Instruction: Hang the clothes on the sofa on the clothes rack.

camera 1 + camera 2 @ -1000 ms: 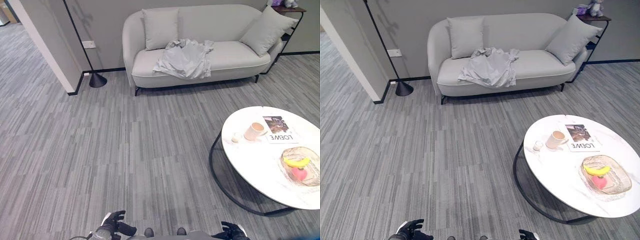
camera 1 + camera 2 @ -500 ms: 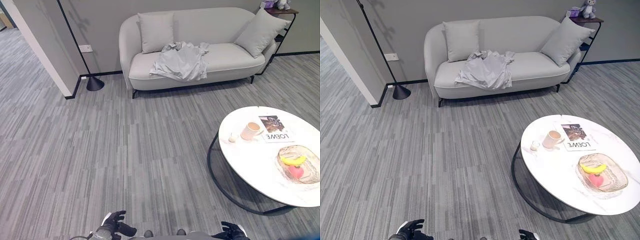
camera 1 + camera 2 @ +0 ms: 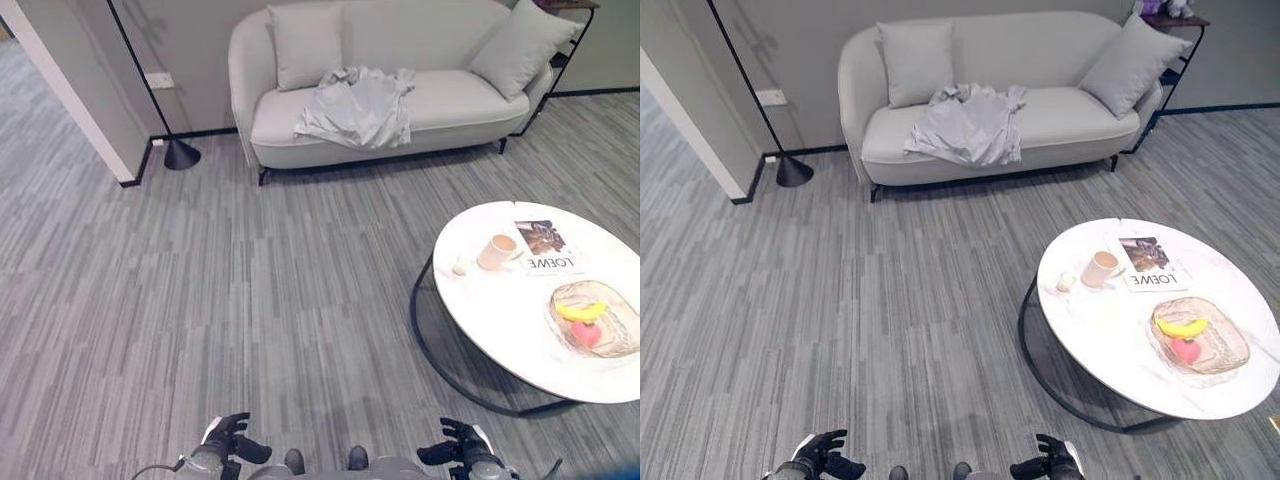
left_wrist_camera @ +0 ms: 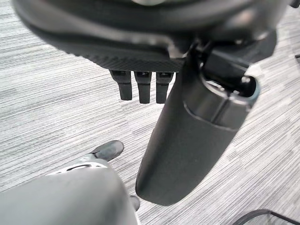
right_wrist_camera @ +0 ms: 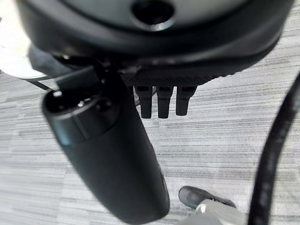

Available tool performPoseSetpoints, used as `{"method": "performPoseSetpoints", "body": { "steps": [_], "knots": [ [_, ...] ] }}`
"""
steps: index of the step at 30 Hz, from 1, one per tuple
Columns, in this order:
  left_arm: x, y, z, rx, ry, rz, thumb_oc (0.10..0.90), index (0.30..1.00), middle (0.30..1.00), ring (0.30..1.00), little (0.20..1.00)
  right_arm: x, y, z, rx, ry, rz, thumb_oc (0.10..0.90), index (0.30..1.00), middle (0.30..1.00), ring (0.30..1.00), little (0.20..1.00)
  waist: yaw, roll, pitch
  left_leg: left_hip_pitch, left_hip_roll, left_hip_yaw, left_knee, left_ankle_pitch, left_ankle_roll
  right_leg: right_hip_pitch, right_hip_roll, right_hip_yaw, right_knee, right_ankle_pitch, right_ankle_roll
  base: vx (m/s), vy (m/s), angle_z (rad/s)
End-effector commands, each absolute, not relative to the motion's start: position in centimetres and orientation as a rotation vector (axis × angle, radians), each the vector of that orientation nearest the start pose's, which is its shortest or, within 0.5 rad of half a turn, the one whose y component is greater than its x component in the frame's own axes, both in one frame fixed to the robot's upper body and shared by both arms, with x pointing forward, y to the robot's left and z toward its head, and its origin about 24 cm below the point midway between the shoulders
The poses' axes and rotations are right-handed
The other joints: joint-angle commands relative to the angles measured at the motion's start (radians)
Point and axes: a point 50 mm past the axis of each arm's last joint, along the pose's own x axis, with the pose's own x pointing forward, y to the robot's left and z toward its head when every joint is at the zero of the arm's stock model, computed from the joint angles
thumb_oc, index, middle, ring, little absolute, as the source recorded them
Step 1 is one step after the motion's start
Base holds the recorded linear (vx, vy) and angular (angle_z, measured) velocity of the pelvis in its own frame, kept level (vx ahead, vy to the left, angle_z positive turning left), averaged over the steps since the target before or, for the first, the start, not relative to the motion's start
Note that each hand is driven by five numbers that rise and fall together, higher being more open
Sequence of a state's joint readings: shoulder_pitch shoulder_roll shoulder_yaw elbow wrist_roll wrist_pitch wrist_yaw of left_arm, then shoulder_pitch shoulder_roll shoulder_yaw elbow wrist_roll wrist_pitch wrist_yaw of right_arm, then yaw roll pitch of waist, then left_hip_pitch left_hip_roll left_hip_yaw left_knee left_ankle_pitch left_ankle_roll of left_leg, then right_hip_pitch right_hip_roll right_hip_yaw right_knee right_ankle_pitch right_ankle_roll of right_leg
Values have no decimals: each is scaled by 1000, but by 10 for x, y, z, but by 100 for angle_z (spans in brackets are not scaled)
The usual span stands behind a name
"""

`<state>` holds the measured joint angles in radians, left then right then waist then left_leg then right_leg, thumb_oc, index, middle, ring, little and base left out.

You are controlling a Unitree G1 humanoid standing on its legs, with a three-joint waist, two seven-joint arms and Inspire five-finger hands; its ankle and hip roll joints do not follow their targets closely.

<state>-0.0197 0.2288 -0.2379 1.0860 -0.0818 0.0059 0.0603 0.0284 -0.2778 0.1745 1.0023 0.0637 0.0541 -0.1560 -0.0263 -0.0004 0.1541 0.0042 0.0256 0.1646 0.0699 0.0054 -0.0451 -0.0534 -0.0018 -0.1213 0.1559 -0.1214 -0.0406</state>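
Grey striped flooring (image 3: 250, 300) stretches ahead of you to a pale sofa (image 3: 380, 70) against the far wall. The clothes (image 3: 355, 105) lie crumpled on its seat, draped over the front edge, between two cushions. At the near edge, your left hand (image 3: 225, 445) and right hand (image 3: 460, 450) hang low, fingers relaxed and holding nothing. To your right, a round table (image 3: 500, 320) is cut off by the frame.

Ahead of me, grey plank floor (image 3: 200, 300) runs to a grey wall (image 3: 800, 40); a round white worktop (image 3: 500, 320) stands to my right.
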Motion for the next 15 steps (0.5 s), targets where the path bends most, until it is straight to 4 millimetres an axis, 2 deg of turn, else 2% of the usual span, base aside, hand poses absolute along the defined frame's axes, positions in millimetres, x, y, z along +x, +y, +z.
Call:
{"method": "performPoseSetpoints", "body": {
  "steps": [1, 3, 4, 5, 7, 9, 10, 11, 12, 13, 15],
  "knots": [
    [161, 220, -134, 283, 935, 46, 800, 900, 900, 900, 900, 143, -260, -125, -438, 941, -177, 800, 900, 900, 900, 900, 12, -51, 60, -151, 59, -11, 360, -75, -8, 126, -56, -8, -184, 91, 52, 55, -189, 2],
    [165, 219, -131, 258, 910, 60, 800, 900, 900, 900, 900, 148, -263, -120, -450, 910, -187, 800, 900, 900, 900, 900, 26, -49, 94, -261, 58, -54, 532, 13, -12, 143, -40, -17, -181, 67, 23, 107, -212, 15],
    [164, 218, -132, 258, 916, 57, 800, 900, 900, 900, 900, 146, -264, -121, -451, 917, -191, 800, 900, 900, 900, 900, 27, -49, 96, -289, 60, -58, 559, 5, -20, 156, -35, -17, -183, 50, 21, 124, -125, 27],
    [162, 217, -133, 249, 920, 54, 800, 900, 900, 900, 900, 144, -266, -122, -455, 929, -196, 800, 900, 900, 900, 900, 32, -48, 101, -342, 57, -42, 550, 14, -7, 156, -36, -31, -181, 44, 15, 210, -60, 29],
    [154, 215, -138, 224, 950, 67, 800, 900, 900, 900, 900, 141, -267, -124, -463, 950, -201, 800, 900, 900, 900, 900, 52, -49, 92, -379, 50, -27, 416, 7, -4, 191, -37, -33, -204, 30, 26, 295, 14, 26],
    [145, 216, -142, 234, 989, 64, 800, 900, 900, 900, 900, 139, -267, -126, -466, 968, -197, 800, 900, 900, 900, 900, 66, -42, 81, -345, 61, -31, 181, 60, -20, 211, -37, -34, -216, 18, 44, 393, 86, -1],
    [139, 216, -145, 240, 1011, 63, 800, 900, 900, 900, 900, 138, -267, -127, -473, 978, -191, 800, 900, 900, 900, 900, 72, -33, 75, -341, 71, -33, 36, 108, -32, 225, -35, -37, -220, 6, 53, 262, 72, -13],
    [139, 216, -145, 240, 1011, 63, 800, 900, 900, 900, 900, 138, -267, -127, -474, 978, -190, 800, 900, 900, 900, 900, 72, -34, 77, -336, 70, -32, 28, 112, -32, 227, -36, -37, -220, 6, 53, 499, 102, -7],
    [133, 217, -148, 261, 1042, 62, 800, 900, 900, 900, 900, 139, -269, -127, -486, 991, -193, 800, 900, 900, 900, 900, 81, -29, 66, -366, 89, -16, -148, 129, -52, 280, -38, -44, -237, -27, 66, 332, 66, 0],
    [133, 218, -148, 261, 1041, 63, 800, 900, 900, 900, 900, 139, -269, -127, -485, 990, -193, 800, 900, 900, 900, 900, 84, -28, 71, -364, 91, -9, -151, 140, -47, 280, -38, -44, -237, -22, 66, 512, 93, 2],
    [119, 223, -153, 246, 1093, 102, 800, 900, 900, 900, 900, 137, -266, -130, -480, 1004, -178, 800, 900, 900, 900, 900, 88, -30, 44, -359, 101, 45, -157, 105, -51, 323, -42, -30, -243, -45, 93, 592, 151, -21]
  ]
}}
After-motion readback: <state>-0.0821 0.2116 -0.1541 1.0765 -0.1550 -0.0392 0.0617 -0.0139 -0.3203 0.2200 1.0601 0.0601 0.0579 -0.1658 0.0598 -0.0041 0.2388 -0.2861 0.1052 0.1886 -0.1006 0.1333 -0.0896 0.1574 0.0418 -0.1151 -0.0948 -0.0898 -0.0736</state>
